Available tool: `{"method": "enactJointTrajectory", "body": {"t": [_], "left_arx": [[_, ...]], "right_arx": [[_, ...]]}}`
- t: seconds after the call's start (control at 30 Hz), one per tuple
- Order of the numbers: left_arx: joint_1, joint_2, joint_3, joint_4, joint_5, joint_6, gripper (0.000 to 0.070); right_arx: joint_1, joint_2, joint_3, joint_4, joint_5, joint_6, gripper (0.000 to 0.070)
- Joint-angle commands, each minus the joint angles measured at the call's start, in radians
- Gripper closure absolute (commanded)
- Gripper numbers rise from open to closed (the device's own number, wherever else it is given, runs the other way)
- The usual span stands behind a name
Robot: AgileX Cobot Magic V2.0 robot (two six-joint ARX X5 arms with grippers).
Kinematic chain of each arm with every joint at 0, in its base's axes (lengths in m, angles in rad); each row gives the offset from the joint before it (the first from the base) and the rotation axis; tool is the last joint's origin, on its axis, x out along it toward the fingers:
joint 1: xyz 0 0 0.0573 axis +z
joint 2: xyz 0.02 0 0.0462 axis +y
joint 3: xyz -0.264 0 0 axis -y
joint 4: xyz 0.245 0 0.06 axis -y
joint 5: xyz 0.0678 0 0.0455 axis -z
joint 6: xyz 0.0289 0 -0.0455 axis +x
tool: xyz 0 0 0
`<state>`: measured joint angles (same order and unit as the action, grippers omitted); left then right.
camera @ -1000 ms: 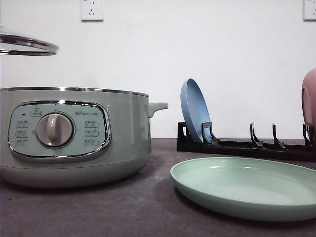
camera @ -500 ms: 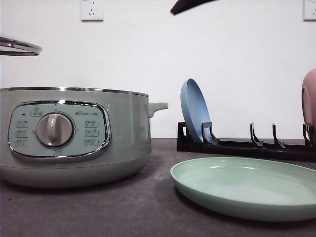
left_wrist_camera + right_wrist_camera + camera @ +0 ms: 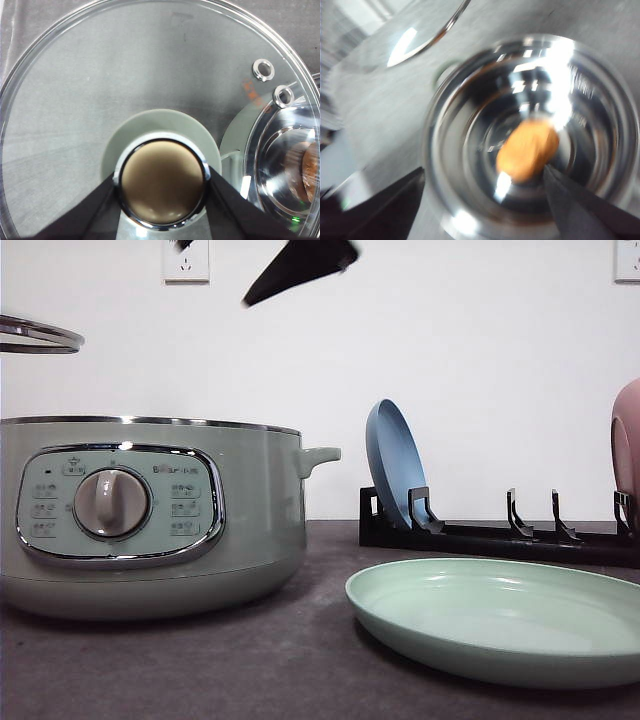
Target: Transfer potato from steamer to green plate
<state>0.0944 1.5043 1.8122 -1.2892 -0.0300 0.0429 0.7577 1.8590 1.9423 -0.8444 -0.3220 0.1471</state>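
From the front I see the steamer [image 3: 150, 515] on the left of the dark bench [image 3: 250, 670], its rim uncovered, its side handle pointing toward the green plate [image 3: 500, 618]. The plate lies flat on the bench just right of the steamer, apart from it, with a strip of bare bench between them. Behind the plate a black rack [image 3: 500, 533] holds a blue plate [image 3: 393, 462] upright, and a pink plate [image 3: 627, 450] sits at the right edge.

My left gripper [image 3: 162, 187] has its jaws clenched on the knob [image 3: 162, 182] of the glass lid [image 3: 100, 90], which hangs off to the steamer's left, above rim height; its edge shows at the upper left of the front view.

My right gripper [image 3: 485, 200] hovers over the open pot, jaws released and spread wide. The potato [image 3: 527, 149] lies on the shiny bottom of the steamer, well clear of the wall all round. The picture is blurred.
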Motion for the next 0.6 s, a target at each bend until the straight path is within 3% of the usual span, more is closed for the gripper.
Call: {"method": "enactJointTrajectory", "body": {"t": [0.0,0.17,0.57], "left_arx": [[0.004,-0.008,0.04,0.033,-0.003,0.009,0.07],[0.004,-0.008,0.04,0.032,-0.003,0.009,0.07],[0.004,-0.008,0.04,0.033,0.004,0.009,0.07]], "right_arx": [[0.019,0.067,0.062,0.001,0.026,0.03,0.0211],[0.046,0.193,0.138,0.008,0.119,0.059,0.021],[0.093,0.338,0.142,0.057,0.249,0.105,0.021]]}}
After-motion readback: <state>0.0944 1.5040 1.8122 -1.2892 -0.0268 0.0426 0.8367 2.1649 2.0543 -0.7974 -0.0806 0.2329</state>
